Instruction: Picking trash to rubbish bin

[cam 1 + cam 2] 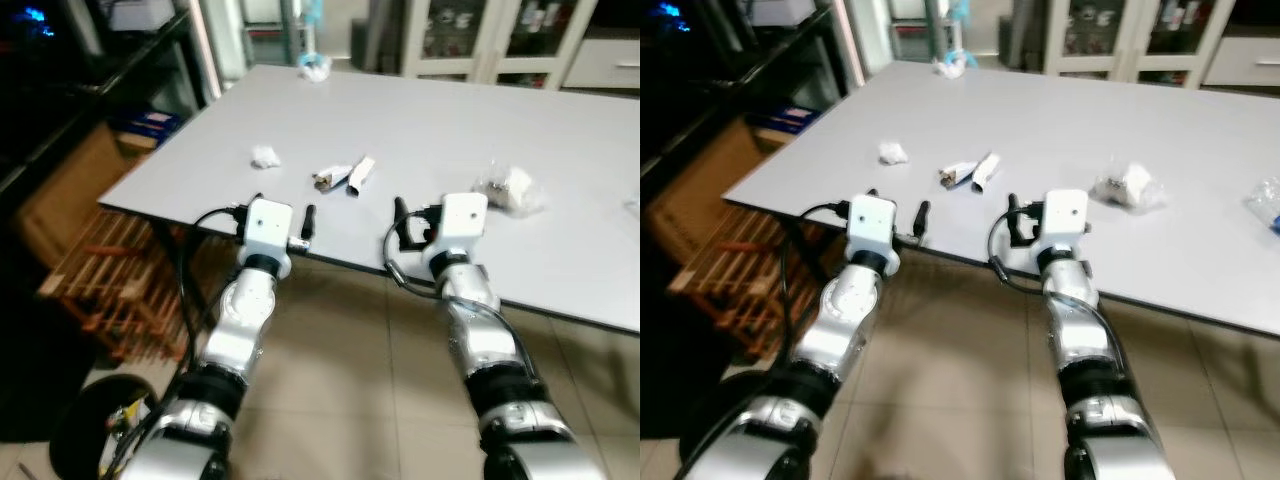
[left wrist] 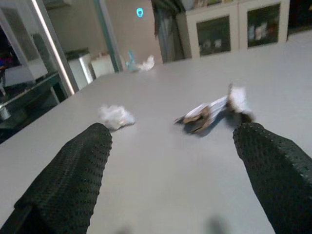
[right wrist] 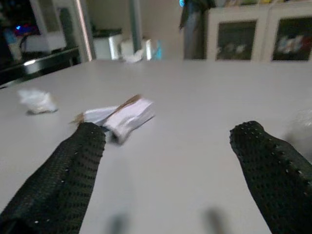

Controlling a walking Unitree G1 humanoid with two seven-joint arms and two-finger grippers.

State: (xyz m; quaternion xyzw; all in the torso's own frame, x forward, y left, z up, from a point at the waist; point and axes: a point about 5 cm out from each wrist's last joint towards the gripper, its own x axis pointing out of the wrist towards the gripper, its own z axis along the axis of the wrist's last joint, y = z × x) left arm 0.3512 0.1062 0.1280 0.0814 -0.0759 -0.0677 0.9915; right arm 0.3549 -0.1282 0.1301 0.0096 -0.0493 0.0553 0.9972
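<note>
Trash lies scattered on a grey table (image 1: 430,120): a crumpled white paper ball (image 1: 265,156), two torn wrappers (image 1: 330,178) (image 1: 360,173), a crumpled clear plastic wad (image 1: 508,188) and another scrap (image 1: 315,67) at the far edge. Both arms reach to the table's near edge. My left gripper (image 2: 174,129) is open and holds nothing, with the paper ball (image 2: 116,116) and wrappers (image 2: 209,111) ahead of it. My right gripper (image 3: 169,127) is also open and holds nothing, a little above the tabletop; the wrappers (image 3: 122,114) lie just beyond its fingers (image 1: 400,212).
A wooden slatted crate (image 1: 110,285) and a cardboard box (image 1: 70,190) sit under and beside the table's left corner. Dark shelving stands at the left, white glass-door cabinets (image 1: 480,40) behind the table. A black round object (image 1: 105,415) rests on the tiled floor at lower left.
</note>
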